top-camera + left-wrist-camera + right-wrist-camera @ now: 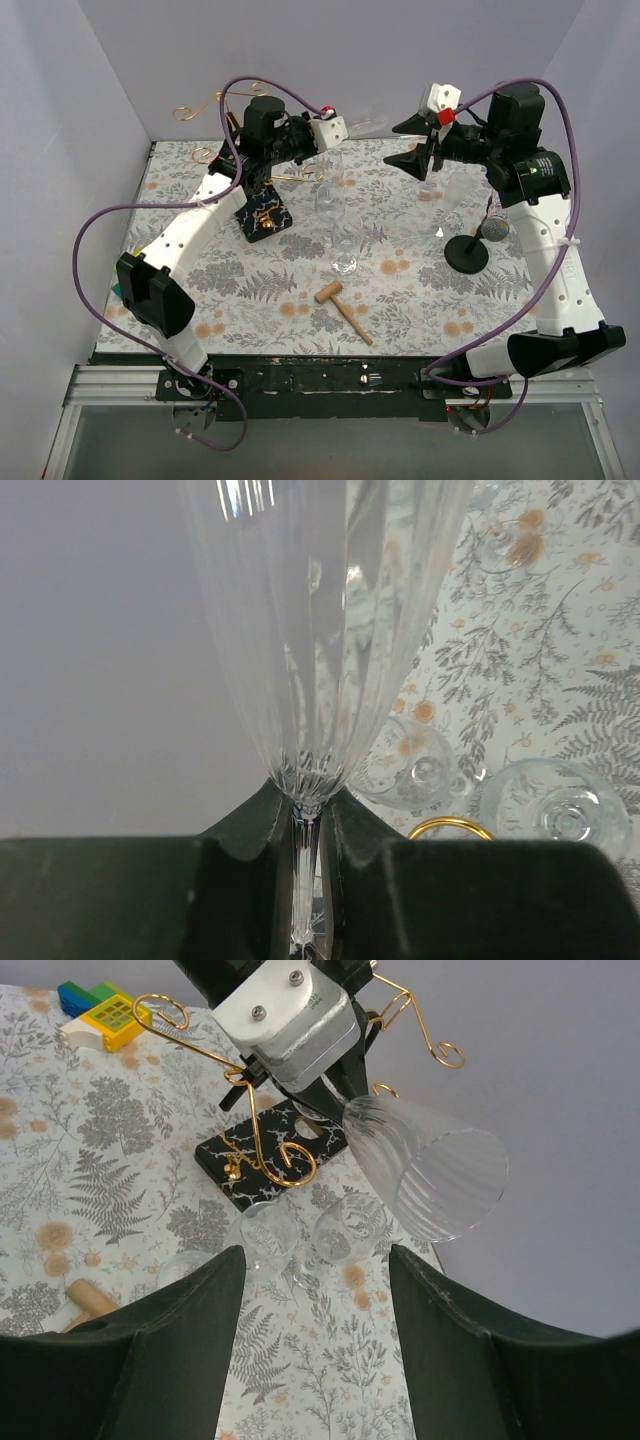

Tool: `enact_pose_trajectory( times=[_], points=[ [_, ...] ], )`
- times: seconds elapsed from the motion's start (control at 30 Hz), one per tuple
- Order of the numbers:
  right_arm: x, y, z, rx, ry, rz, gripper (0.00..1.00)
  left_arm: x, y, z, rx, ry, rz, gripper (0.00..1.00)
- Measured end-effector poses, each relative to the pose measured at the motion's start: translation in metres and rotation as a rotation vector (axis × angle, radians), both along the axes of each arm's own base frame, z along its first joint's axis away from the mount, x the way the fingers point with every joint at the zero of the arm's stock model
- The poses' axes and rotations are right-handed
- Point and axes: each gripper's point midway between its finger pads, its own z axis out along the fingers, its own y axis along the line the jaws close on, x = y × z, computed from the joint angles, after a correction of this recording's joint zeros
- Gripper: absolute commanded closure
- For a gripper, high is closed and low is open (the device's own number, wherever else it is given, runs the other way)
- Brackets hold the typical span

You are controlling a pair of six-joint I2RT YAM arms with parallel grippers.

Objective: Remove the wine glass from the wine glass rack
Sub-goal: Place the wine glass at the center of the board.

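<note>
The wine glass (320, 630) is a clear ribbed one, and my left gripper (303, 815) is shut on its stem just under the bowl. In the right wrist view the wine glass (425, 1165) tilts out to the right of the left gripper (335, 1095), its foot hidden behind the fingers. The wine glass rack (270, 1155) has a black marbled base and gold scroll arms, and stands right behind that gripper. From above, the wine glass (366, 124) hangs near the back wall beside the wine glass rack (262, 215). My right gripper (420, 150) is open and empty, facing the glass from the right.
Several other clear glasses (330, 200) (345, 248) stand on the floral cloth to the right of the rack. A wooden mallet (343, 308) lies near the front. A black round-based stand (468, 252) is on the right. Coloured toy blocks (100, 1010) lie at the table's left side.
</note>
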Motion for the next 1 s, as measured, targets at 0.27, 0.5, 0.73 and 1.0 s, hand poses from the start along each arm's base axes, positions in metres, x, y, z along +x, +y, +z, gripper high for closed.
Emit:
enact_pose_trajectory(
  times=[0.27,0.5,0.73,1.0],
  points=[
    [0.010,0.003,0.004,0.007,-0.061,0.008,0.39,-0.011,-0.009,-0.011,-0.015,0.070,-0.061,1.00],
    [0.017,0.008,-0.004,-0.020,-0.086,0.042,0.53,-0.018,-0.016,-0.013,-0.022,0.084,-0.117,1.00],
    [0.037,0.015,-0.023,-0.065,-0.079,0.079,0.74,-0.017,-0.021,-0.019,0.001,0.079,-0.155,0.99],
    [0.032,0.014,-0.025,-0.098,-0.102,0.096,0.98,-0.010,-0.025,-0.024,-0.009,0.092,-0.146,0.32]
  ],
)
